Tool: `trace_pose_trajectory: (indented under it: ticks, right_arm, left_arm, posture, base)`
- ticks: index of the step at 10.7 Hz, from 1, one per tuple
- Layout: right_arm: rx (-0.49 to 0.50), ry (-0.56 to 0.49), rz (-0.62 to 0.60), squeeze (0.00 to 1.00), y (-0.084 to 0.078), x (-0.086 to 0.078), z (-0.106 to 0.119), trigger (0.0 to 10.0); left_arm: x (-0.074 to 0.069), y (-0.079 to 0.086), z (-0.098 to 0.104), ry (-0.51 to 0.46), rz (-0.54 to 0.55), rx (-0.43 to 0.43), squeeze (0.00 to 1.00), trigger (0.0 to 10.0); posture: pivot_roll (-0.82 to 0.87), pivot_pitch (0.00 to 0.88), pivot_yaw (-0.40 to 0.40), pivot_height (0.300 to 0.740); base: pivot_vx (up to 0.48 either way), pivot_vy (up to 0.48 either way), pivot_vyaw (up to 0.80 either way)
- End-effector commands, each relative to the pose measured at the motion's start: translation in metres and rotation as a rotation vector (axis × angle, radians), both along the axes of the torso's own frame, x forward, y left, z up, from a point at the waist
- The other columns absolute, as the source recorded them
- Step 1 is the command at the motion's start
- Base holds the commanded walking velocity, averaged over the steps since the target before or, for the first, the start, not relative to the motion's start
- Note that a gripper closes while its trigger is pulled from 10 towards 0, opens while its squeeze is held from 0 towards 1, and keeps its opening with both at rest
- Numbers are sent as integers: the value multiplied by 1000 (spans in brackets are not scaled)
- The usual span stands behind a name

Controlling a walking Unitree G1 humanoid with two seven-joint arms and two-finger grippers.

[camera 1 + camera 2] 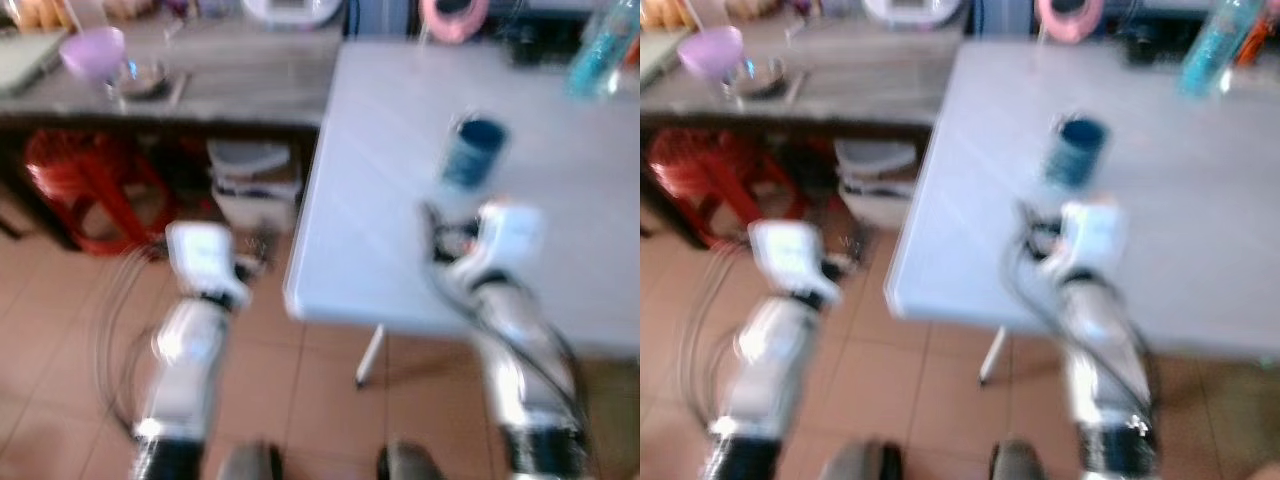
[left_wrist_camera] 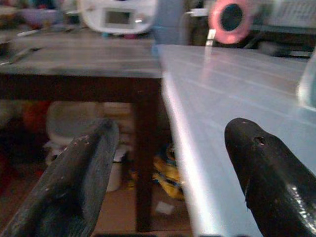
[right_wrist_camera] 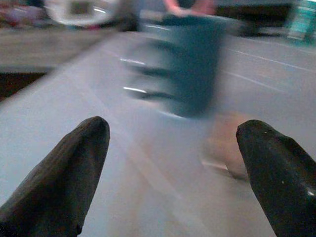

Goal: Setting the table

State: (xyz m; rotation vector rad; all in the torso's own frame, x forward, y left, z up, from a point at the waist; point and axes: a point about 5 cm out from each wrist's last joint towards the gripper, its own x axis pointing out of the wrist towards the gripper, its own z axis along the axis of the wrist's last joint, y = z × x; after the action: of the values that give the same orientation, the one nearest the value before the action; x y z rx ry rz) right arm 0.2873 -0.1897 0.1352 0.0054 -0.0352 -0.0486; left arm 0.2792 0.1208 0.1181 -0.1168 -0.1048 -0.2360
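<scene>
A dark blue cup (image 1: 475, 150) stands upright on the white table (image 1: 390, 250), a little in from its left edge. My right arm (image 1: 505, 235) reaches over the table just short of the cup. In the right wrist view the right gripper (image 3: 172, 127) is open, with the blurred cup (image 3: 190, 64) ahead of its fingers and apart from them. My left arm (image 1: 205, 260) hangs over the floor, left of the table's edge. The left gripper (image 2: 172, 128) is open with nothing in it, level with the table's corner (image 2: 170, 98).
A wooden side table (image 1: 230, 80) at the back left bears a purple bowl (image 1: 93, 50) and a white appliance (image 2: 118, 15). Under it are a red stool (image 1: 85, 185) and white containers (image 1: 250, 180). A teal bottle (image 1: 605, 45) and a pink round object (image 1: 455, 15) stand at the white table's far side.
</scene>
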Motion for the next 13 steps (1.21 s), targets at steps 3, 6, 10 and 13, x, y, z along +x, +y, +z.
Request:
trace_pose_trajectory:
  ticks: [3, 6, 10, 13]
  right_arm:
    - [22, 64, -63, 0, -4, -6, -11, 10000]
    - [3, 147, -83, 0, -13, -1, -19, 10000]
    - [-25, 201, -69, 0, -15, 6, -17, 3216]
    - [-30, 295, -94, 0, -29, 3, -21, 0]
  left_arm:
    - [-6, 12, 0, 7, 23, 24, 0, 10000]
    - [-12, 13, -2, 27, 17, 34, 0, 10000]
    - [-17, 13, -2, 43, 17, 37, 0, 10000]
    - [-20, 14, -3, 57, 14, 38, 0, 10000]
  posture:
    - [-28, 158, 65, 740]
    - [-21, 195, 73, 740]
    - [-17, 219, 67, 740]
    - [-22, 231, 62, 740]
  base:
    - [0, 0, 0]
    - [0, 0, 0]
    - [0, 0, 0]
    - [0, 0, 0]
